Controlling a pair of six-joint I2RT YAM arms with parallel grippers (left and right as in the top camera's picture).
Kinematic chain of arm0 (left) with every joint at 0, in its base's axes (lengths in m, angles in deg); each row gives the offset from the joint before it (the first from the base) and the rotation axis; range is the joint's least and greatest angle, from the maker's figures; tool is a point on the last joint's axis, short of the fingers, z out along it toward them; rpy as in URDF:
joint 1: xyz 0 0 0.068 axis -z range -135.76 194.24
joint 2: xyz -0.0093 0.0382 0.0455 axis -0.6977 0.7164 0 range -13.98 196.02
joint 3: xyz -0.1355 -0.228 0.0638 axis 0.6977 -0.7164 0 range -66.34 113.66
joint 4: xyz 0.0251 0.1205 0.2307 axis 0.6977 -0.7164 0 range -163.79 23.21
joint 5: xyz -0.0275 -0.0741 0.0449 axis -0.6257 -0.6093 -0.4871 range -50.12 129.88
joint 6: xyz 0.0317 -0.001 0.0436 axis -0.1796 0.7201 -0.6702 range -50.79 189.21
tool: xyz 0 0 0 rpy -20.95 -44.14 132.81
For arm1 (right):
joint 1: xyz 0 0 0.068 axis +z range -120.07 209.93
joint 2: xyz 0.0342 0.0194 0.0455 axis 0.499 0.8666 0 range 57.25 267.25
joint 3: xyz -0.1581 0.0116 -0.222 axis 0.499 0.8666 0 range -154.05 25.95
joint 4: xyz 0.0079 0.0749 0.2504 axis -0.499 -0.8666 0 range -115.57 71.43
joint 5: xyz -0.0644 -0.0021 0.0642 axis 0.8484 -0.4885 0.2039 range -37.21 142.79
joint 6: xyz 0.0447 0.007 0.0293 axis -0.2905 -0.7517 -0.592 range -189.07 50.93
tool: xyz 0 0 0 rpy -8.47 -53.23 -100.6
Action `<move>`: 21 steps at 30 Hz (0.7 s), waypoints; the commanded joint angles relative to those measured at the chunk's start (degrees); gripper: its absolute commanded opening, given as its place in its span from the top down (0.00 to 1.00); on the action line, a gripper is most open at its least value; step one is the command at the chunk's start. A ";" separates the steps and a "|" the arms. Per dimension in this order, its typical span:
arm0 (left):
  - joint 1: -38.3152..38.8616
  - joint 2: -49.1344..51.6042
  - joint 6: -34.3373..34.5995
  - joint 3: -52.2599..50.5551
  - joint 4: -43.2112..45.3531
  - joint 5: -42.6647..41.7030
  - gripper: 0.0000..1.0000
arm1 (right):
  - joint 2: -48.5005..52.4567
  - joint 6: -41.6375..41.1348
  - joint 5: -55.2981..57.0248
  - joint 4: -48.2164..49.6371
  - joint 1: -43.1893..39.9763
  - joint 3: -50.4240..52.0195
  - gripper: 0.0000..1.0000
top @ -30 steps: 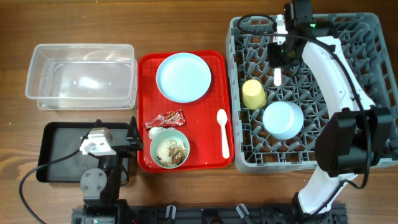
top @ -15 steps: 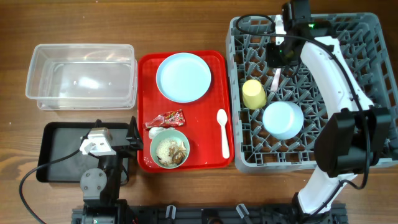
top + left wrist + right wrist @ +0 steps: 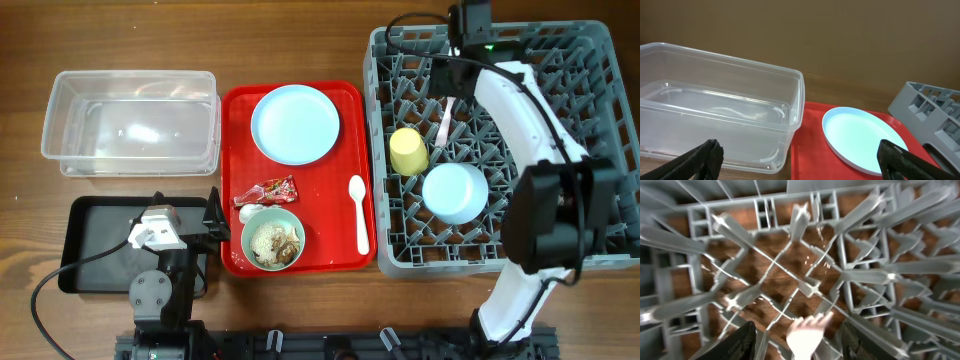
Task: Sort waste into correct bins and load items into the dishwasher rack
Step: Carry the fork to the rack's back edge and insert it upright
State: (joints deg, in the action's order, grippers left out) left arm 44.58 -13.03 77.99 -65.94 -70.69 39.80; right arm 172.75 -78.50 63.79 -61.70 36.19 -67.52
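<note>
The wooden table point(image 3: 300, 40) carries the grey rack point(image 3: 600, 60) on its right side. The white fork point(image 3: 444, 120) leans among the pegs near the rack's far edge, its long axis running far to near. Its blurred end is cut off in the right wrist view. The right gripper point(image 3: 799, 327) stands half-open astride it, not touching. The left gripper point(image 3: 800, 150) gapes wide and empty.

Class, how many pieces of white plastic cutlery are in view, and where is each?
2. The spoon lies on the red tray; the fork rests in the grey rack, beside the yellow cup. The right arm may hide others.
</note>
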 commanded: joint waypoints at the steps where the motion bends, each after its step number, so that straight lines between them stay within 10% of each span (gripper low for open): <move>1: 0.15 0.20 -1.09 -0.07 -0.42 -0.50 0.00 | 1.66 -1.25 1.18 0.50 -0.31 0.50 0.45; 14: 0.15 0.20 -1.09 -0.07 -0.44 -0.50 0.00 | 1.05 0.42 0.96 0.66 -0.72 0.11 0.88; 21: 0.15 0.20 -1.09 -0.07 -0.44 -0.50 0.00 | -2.69 3.28 -0.31 1.92 -0.72 -1.46 0.88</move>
State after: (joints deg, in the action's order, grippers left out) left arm 44.58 -13.03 77.99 -65.96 -70.69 39.80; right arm 173.40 -77.36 63.71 -60.41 35.71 -67.41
